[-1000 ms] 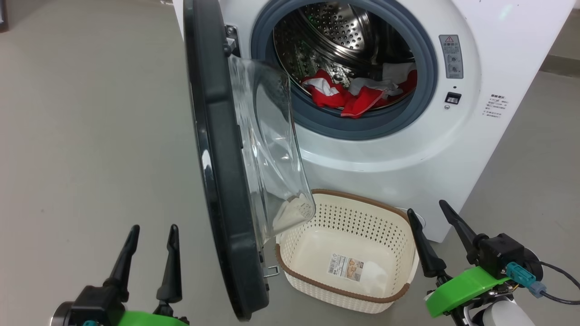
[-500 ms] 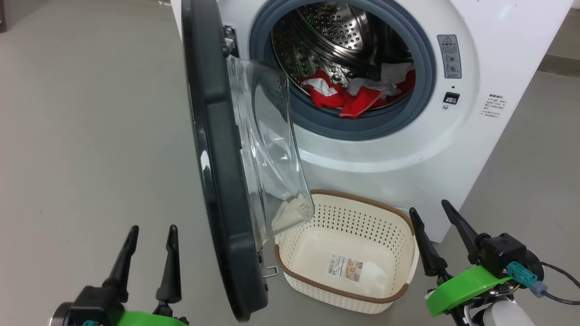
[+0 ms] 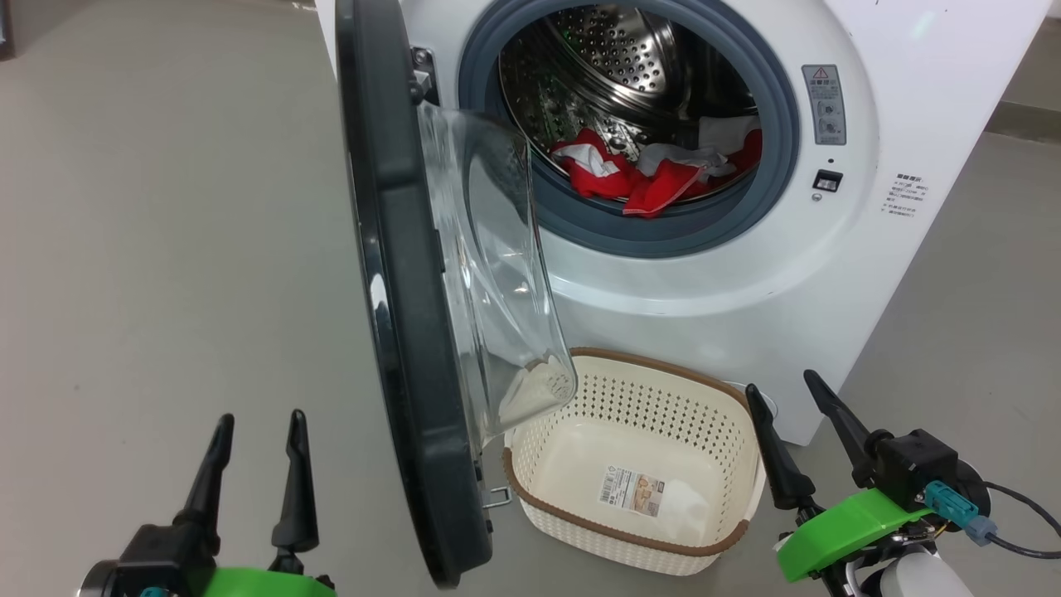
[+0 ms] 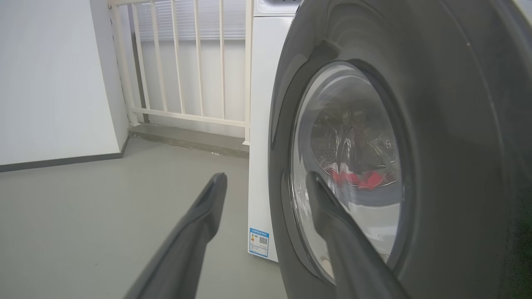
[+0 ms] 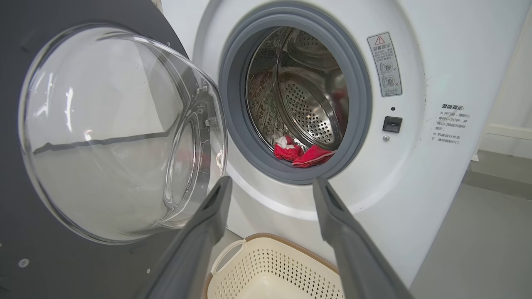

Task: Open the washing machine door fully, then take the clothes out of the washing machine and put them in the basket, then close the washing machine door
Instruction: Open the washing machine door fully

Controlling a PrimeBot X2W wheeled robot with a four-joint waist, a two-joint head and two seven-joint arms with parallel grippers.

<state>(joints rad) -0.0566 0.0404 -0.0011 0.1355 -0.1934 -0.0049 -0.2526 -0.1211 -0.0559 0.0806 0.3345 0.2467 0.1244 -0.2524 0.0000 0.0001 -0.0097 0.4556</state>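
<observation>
Head view: L pincer (image 3: 260,417), open & empty, has backed off door (image 3: 390,249); R pincer (image 3: 779,382) likewise open, empty; pushing door further open next.

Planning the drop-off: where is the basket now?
In the head view the basket sits on the floor before the washing machine, right of its open door.

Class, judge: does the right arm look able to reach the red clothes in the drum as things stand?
Probably yes: the washing machine door stands swung aside, the drum is unblocked, and the open right end effector faces the clothes.
</observation>
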